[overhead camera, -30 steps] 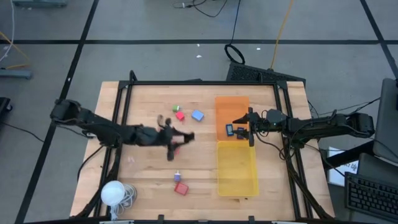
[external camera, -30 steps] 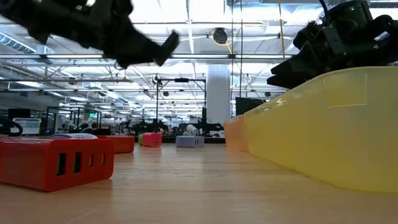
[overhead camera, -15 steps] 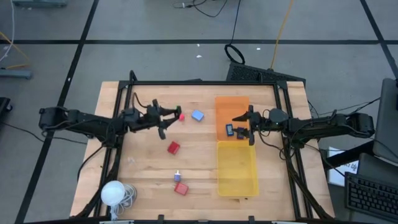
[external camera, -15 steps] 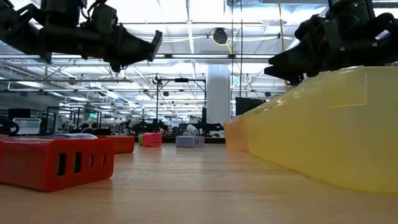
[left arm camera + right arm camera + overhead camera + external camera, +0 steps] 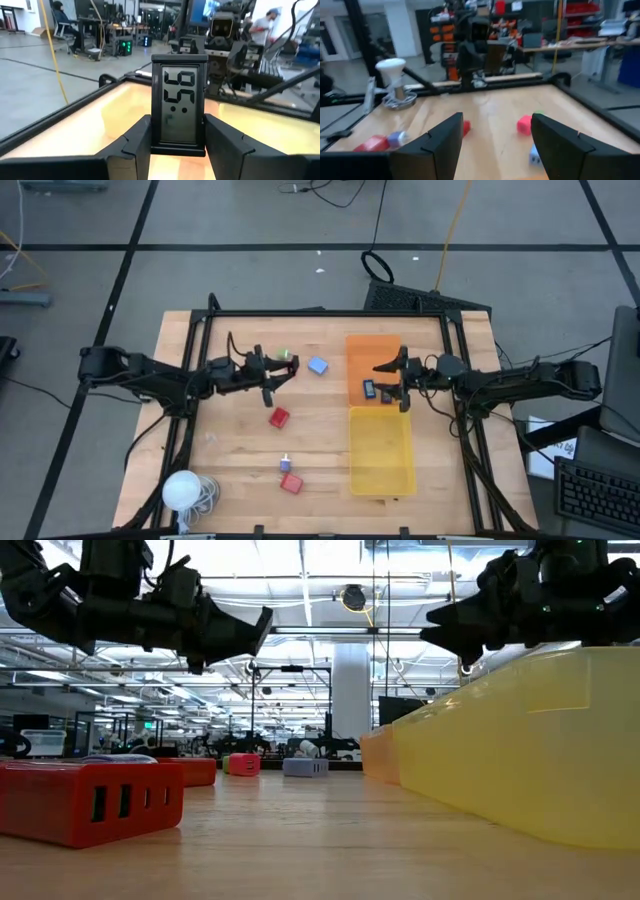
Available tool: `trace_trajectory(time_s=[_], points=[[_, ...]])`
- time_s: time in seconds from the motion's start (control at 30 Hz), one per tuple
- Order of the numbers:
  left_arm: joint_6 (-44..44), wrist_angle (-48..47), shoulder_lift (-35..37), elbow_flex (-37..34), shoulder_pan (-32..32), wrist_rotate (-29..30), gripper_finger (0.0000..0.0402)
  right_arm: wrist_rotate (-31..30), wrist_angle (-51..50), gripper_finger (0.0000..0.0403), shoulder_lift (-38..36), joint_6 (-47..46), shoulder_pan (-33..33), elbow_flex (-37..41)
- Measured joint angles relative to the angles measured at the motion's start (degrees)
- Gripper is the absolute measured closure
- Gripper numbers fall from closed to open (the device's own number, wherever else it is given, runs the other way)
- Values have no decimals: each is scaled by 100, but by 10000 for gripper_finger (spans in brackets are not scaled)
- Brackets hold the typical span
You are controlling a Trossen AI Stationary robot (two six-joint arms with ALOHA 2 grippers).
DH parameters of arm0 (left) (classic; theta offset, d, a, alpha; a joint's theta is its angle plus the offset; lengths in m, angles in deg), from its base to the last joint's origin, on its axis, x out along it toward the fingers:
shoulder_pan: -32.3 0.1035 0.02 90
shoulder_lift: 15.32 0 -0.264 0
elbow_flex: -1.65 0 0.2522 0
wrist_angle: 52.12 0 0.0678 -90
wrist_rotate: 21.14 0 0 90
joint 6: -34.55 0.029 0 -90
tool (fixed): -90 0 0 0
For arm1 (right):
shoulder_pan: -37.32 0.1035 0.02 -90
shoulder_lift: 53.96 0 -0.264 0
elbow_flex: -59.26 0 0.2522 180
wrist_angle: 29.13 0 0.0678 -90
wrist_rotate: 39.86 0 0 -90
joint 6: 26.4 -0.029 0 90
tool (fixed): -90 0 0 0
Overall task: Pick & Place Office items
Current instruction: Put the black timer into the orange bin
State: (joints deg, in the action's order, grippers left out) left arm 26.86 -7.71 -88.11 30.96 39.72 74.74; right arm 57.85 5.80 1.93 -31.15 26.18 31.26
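My left gripper (image 5: 272, 375) hangs over the middle of the table, shut on a small black digital clock (image 5: 179, 100) with a grey display. My right gripper (image 5: 402, 387) stands open above the near end of the orange tray (image 5: 372, 348), with nothing between its fingers (image 5: 496, 130). A dark-and-blue piece (image 5: 370, 389) lies in that tray. Loose on the wood lie a blue block (image 5: 318, 365), a green piece (image 5: 285, 355), a red block (image 5: 279, 417), another red block (image 5: 291, 483) and a small pale piece (image 5: 285, 464). My left gripper pinches the clock's two long side edges (image 5: 154, 137) between its two fingers, near the end closest to the wrist. The fingers lie level and point toward the table's right edge. The clock sticks out ahead of the fingers, lifted clear of the table.
The yellow tray (image 5: 380, 452) adjoins the orange one on its near side. A white ball with a coiled cord (image 5: 183, 490) sits at the near left corner. A black frame (image 5: 205, 330) edges the table. Bare wood lies between the blocks and the trays.
My left gripper, shut on the clock, has swung from above the red block toward the table's far edge. It has tipped up from a downward slant to level. My right gripper has tipped up slightly above the orange tray.
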Motion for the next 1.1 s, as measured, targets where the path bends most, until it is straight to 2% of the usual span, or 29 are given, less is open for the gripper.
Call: trace_trajectory(time_s=[0.13, 0.27, 0.43, 0.53, 0.77, 0.87, 1.1], points=[[128, 502, -389, 149, -4, 8, 252, -140, 982, 181, 661, 4, 0, 0], [596, 604, -759, 679, 77, -28, 244, -191, 2120, 181, 1553, -5, 0, 0], [541, 438, -1334, 1458, 204, -795, 248, -166, 3379, 181, 2374, 383, -15, -222], [536, 324, -1678, 1709, 151, -935, 252, 36, 3314, 181, 2525, 392, -17, -531], [590, 338, -2047, 2068, 129, -960, 240, 371, 2285, 177, 2615, 346, -12, -1085], [606, 319, -2057, 2109, 65, -1099, 243, 606, 1890, 158, 2617, 370, -13, -1252], [848, 313, -2055, 2114, -102, -1201, 252, 577, 1790, 105, 2613, 91, 74, -1488]])
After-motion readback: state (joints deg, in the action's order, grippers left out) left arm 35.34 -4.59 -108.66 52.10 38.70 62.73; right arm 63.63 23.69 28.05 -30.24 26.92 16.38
